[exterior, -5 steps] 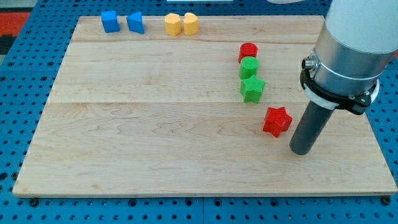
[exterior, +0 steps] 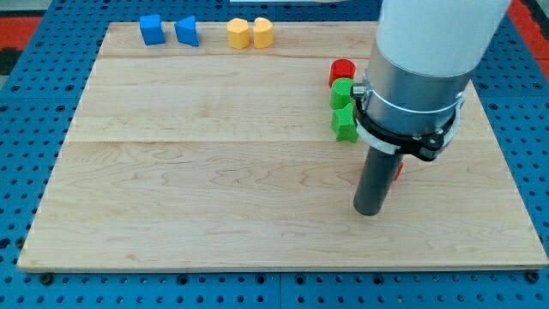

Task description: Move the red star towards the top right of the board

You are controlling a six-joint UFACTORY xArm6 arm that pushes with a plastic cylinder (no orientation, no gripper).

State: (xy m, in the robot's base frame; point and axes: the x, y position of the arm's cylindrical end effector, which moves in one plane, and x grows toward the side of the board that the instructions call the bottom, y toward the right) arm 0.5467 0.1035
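Pale wood fills my screen: the board lies on a blue pegboard bench, and I read it from the view's left. Near the top edge two blue blocks sit just beside each other, a blue cube-like block and a blue wedge-shaped block. Further right along that edge two yellow blocks touch, a yellow block with flat faces and a yellow rounded block. Towards the view's right a short column runs down the board: a red cylinder at the top, a green cylinder touching it below, and a green star below that, its right side hidden by my arm. The arm's grey collar and dark rod come down in front of these, and my tip rests on the board below the green star. The red star shows only as a red sliver at the rod's right edge, so it lies just behind the rod, right of and slightly above my tip; I cannot tell whether they touch. This rig carries no fingers, only the rod, so there is no open or closed state to report.
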